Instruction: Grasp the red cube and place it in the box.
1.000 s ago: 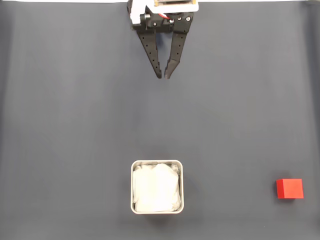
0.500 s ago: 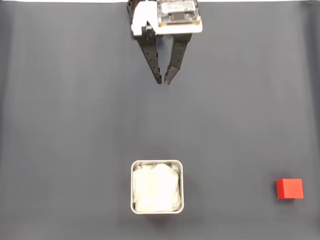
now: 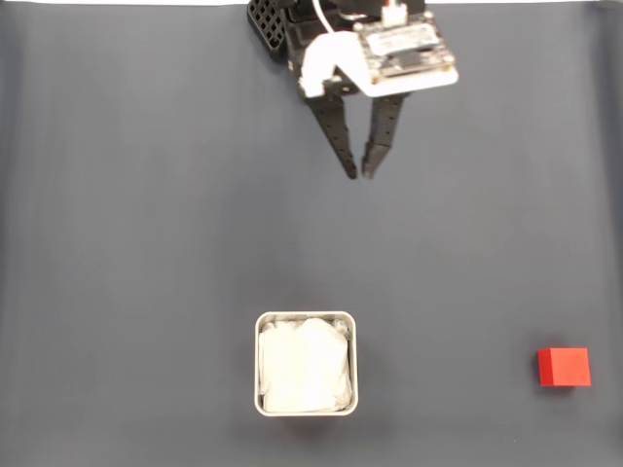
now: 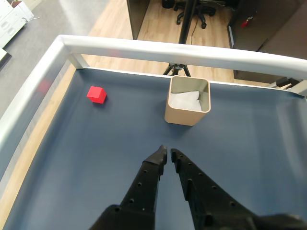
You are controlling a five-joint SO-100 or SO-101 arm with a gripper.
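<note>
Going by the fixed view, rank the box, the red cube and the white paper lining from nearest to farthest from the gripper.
Measured from the gripper in the fixed view:
1. The box, below the fingertips and slightly left; its near rim comes first.
2. The white paper lining, lying inside the box, just past that rim.
3. The red cube, far off at the lower right, clearly the farthest.

Black plastic end effector (image 3: 359, 175) with two tapering, hole-dotted fingers (image 4: 144, 184). A white bracket, bare circuit board and white cable sit above them.
</note>
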